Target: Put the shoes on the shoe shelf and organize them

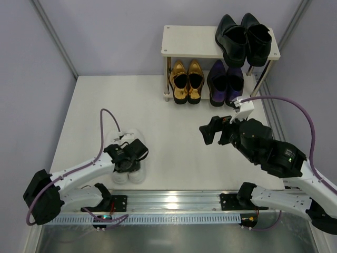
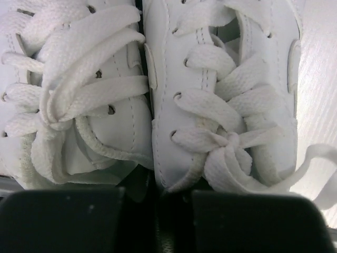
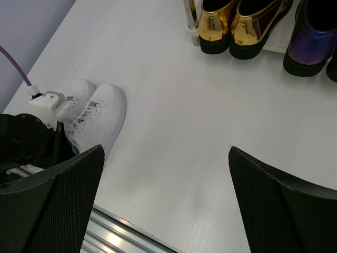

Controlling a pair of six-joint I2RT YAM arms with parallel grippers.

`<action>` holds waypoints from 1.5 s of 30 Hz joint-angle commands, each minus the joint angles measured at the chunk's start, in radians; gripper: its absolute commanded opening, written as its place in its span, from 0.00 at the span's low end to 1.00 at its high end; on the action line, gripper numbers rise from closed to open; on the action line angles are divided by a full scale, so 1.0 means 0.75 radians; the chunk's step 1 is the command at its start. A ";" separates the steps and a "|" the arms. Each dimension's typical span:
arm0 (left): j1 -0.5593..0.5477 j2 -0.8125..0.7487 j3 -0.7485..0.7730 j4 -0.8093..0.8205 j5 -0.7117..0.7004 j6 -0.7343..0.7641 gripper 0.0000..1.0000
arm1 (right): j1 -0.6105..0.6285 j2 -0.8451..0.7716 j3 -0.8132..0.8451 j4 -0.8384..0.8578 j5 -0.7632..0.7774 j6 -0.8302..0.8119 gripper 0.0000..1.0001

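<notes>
The white sneakers (image 1: 129, 174), the one pair not yet on the shoe shelf (image 1: 189, 39), are found side by side at the near left of the table (image 1: 174, 153), beneath the left gripper (image 1: 130, 154). Its fingers (image 2: 63, 221) are set about the adjoining inner collars; whether they are clamped cannot be told. The right gripper (image 1: 209, 130) is held spread and empty mid-table. Pick-up is judged in hand. Carriage is called for next, to the upper tier's bare left half, beside the black loafers (image 1: 245, 39).

Two white lace-up sneakers (image 2: 221, 95) fill the frame side by side. The dark fingers (image 2: 63, 221) of the left gripper (image 2: 158, 208) line the bottom edge.
</notes>
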 commanded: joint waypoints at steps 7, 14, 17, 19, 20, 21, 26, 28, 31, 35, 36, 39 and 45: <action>-0.019 -0.130 0.162 0.045 0.028 0.052 0.00 | 0.009 -0.069 0.043 -0.081 0.136 0.001 1.00; -0.031 -0.260 0.741 -0.309 -0.150 0.056 0.00 | 0.011 -0.118 0.076 -0.136 0.238 -0.042 1.00; -0.035 -0.117 1.039 -0.391 -0.170 0.125 0.00 | 0.011 -0.122 0.110 -0.164 0.283 -0.065 1.00; -0.048 -0.002 1.278 -0.404 -0.213 0.166 0.00 | 0.011 -0.120 0.157 -0.187 0.308 -0.079 1.00; -0.050 0.041 1.364 -0.396 -0.228 0.197 0.00 | 0.009 -0.124 0.174 -0.207 0.324 -0.081 1.00; -0.050 0.080 1.440 -0.379 -0.256 0.264 0.00 | 0.011 -0.128 0.196 -0.214 0.341 -0.087 1.00; -0.048 0.407 2.002 -0.293 -0.218 0.477 0.00 | 0.011 -0.138 0.237 -0.263 0.357 -0.073 1.00; -0.052 0.589 2.235 -0.273 -0.185 0.565 0.00 | 0.011 -0.140 0.248 -0.283 0.359 -0.057 1.00; -0.056 0.749 2.381 -0.161 -0.175 0.675 0.00 | 0.011 -0.146 0.246 -0.277 0.367 -0.057 1.00; -0.062 0.786 2.355 0.184 -0.154 0.839 0.00 | 0.011 -0.132 0.258 -0.277 0.378 -0.063 1.00; -0.064 0.790 2.347 0.252 -0.160 0.880 0.00 | 0.011 -0.130 0.256 -0.275 0.382 -0.063 1.00; -0.066 0.847 2.379 0.492 -0.183 1.052 0.00 | 0.011 -0.126 0.248 -0.267 0.390 -0.059 1.00; -0.066 1.033 2.555 0.833 -0.230 1.321 0.00 | 0.011 -0.122 0.250 -0.279 0.404 -0.044 1.00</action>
